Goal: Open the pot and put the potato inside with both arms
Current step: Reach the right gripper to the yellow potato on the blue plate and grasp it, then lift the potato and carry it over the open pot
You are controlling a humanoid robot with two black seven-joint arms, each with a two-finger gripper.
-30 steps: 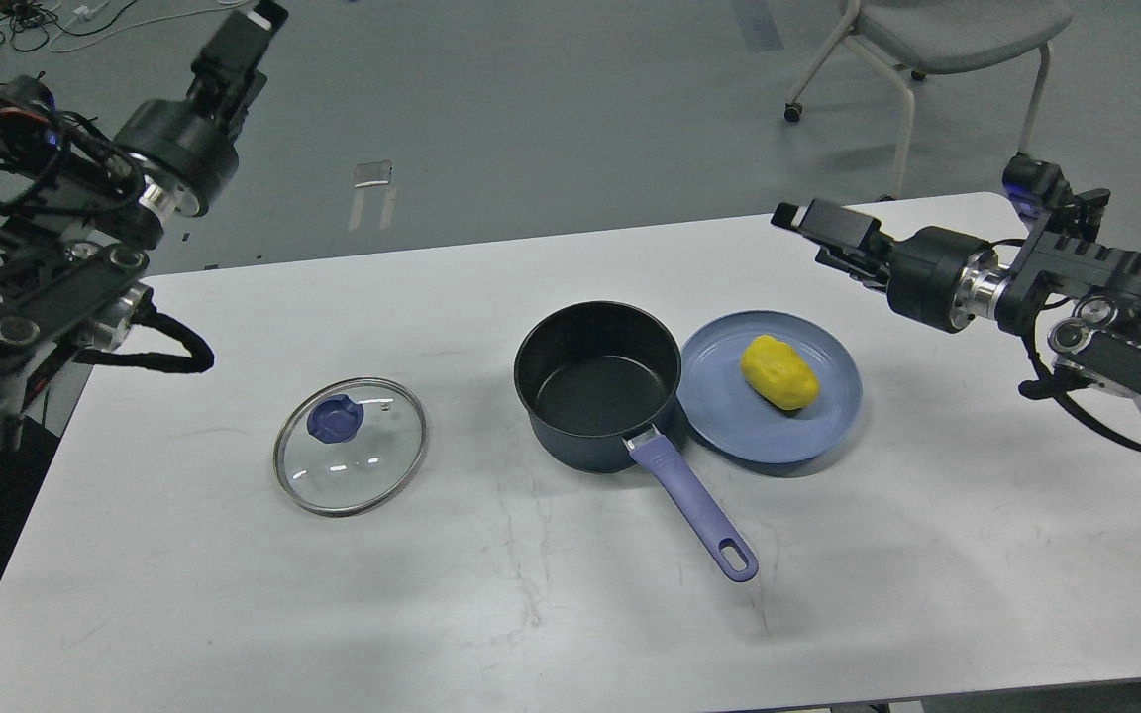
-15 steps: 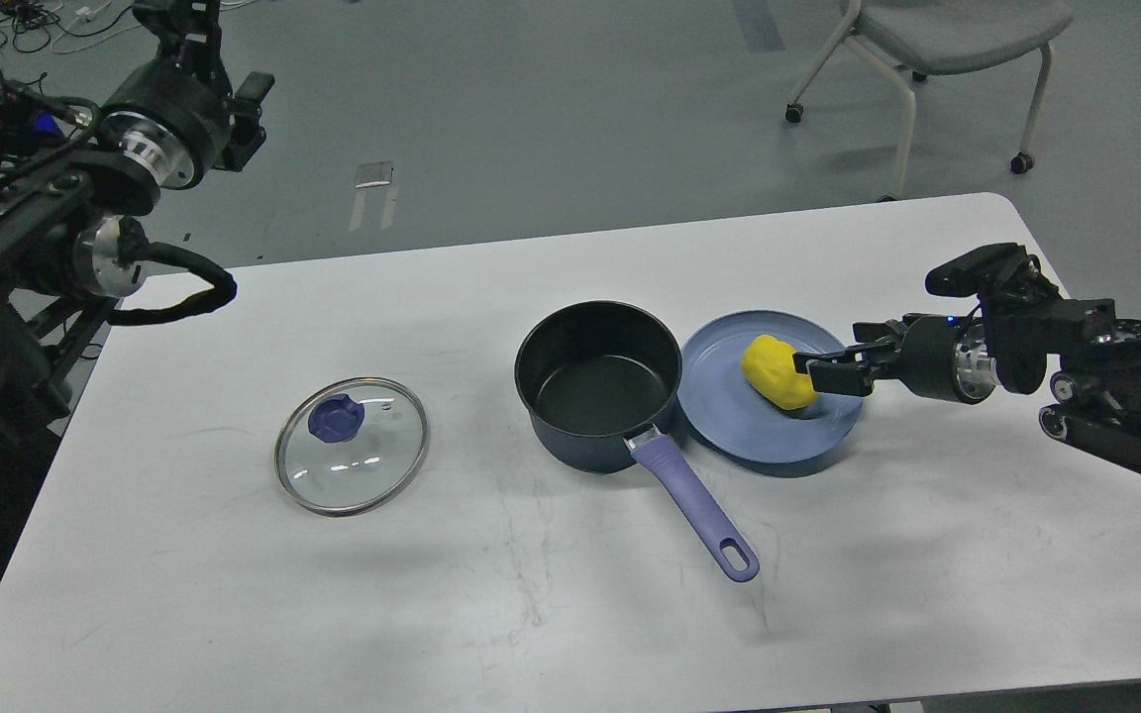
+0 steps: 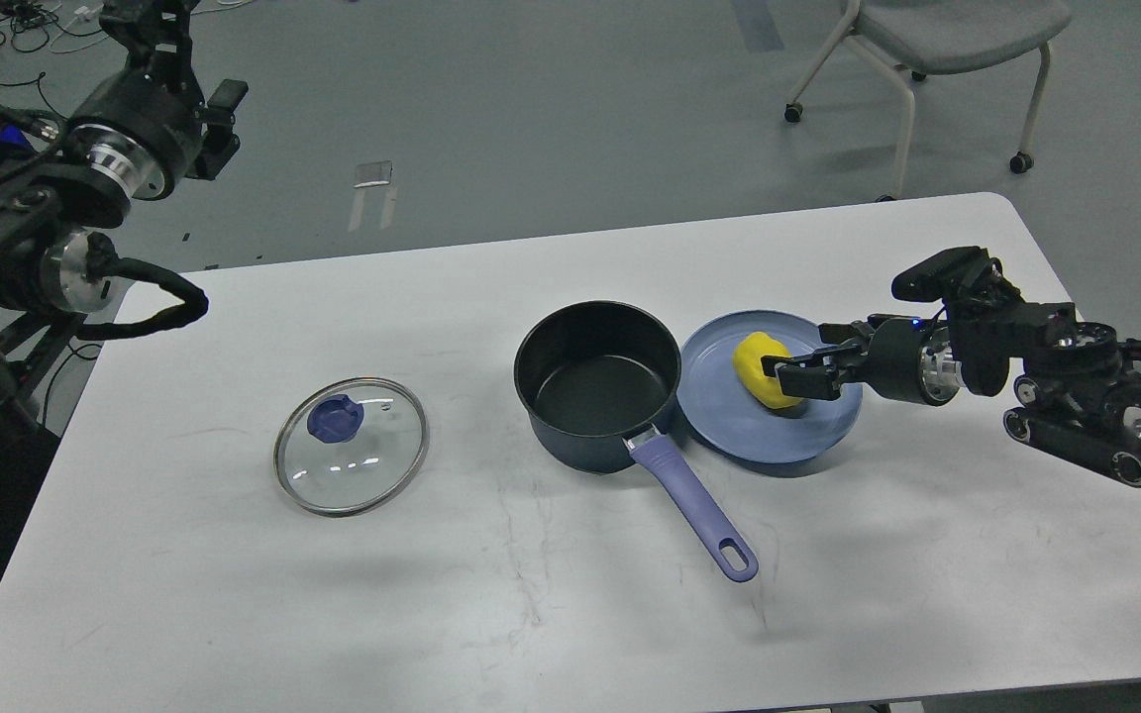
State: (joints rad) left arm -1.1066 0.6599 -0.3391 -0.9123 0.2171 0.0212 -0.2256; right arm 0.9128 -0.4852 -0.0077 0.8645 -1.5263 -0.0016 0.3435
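The navy pot point(image 3: 597, 386) stands open mid-table, its lavender handle point(image 3: 694, 505) pointing toward the front right. The yellow potato point(image 3: 757, 364) lies on the blue plate point(image 3: 729, 426) just right of the pot. My right gripper point(image 3: 790, 377) reaches in low from the right, its fingers point(image 3: 813, 356) straddling the potato's right end with a gap between them. The potato rests on the plate. My left gripper point(image 3: 150, 25) is raised high beyond the table's far left corner, dark and partly cut off by the top edge. It is far from the pot.
A glass lid point(image 3: 372, 465) with a blue knob point(image 3: 336, 419) lies flat on the white table point(image 3: 531, 614), left of the pot. A grey chair point(image 3: 937, 40) stands on the floor beyond the far right edge.
My right gripper dropped from above the far right of the table to the plate and slid onto the potato's right end, nudging it slightly left. The left arm turned its wrist and barely moved otherwise.
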